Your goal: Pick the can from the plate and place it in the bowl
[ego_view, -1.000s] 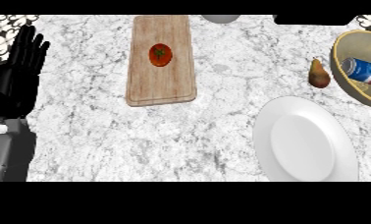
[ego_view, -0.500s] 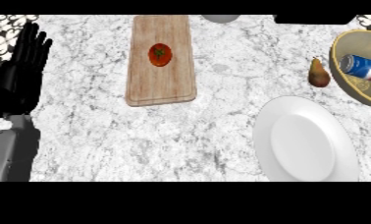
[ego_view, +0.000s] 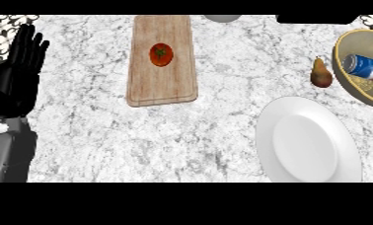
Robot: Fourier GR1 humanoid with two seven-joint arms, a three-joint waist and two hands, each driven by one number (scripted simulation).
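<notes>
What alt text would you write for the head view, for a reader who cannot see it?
A blue can lies in a tan bowl at the right edge, beside a pear; the white plate below holds nothing. A tomato sits on a wooden board, and the left hand rests open at the left edge.

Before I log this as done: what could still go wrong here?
The can lies tilted in the bowl, which the view's right edge cuts off, so how it sits is partly unseen. The pear stands close beside the bowl; the right hand, out of view, might knock it if it swings in.
</notes>
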